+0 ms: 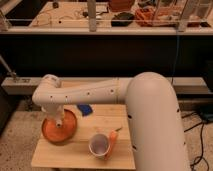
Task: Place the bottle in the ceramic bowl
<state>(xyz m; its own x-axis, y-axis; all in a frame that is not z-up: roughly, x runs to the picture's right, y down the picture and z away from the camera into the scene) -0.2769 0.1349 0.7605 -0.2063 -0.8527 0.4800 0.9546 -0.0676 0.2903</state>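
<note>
The ceramic bowl point(51, 132), a wide shallow orange dish, sits on the left part of the small wooden table point(75, 155). My arm reaches in from the right, bends at a white elbow and points straight down into the dish. The gripper point(60, 121) hangs over the dish's middle. A pale whitish shape right at its tip, the bottle point(60, 126), stands upright inside the dish. I cannot tell whether the gripper still touches it.
A cup with a white inside point(100, 146) stands near the table's front edge. An orange carrot-like object point(114, 139) lies beside it on the right. A small blue object point(85, 108) lies at the table's back. A dark counter runs behind, and cables lie on the floor at the right.
</note>
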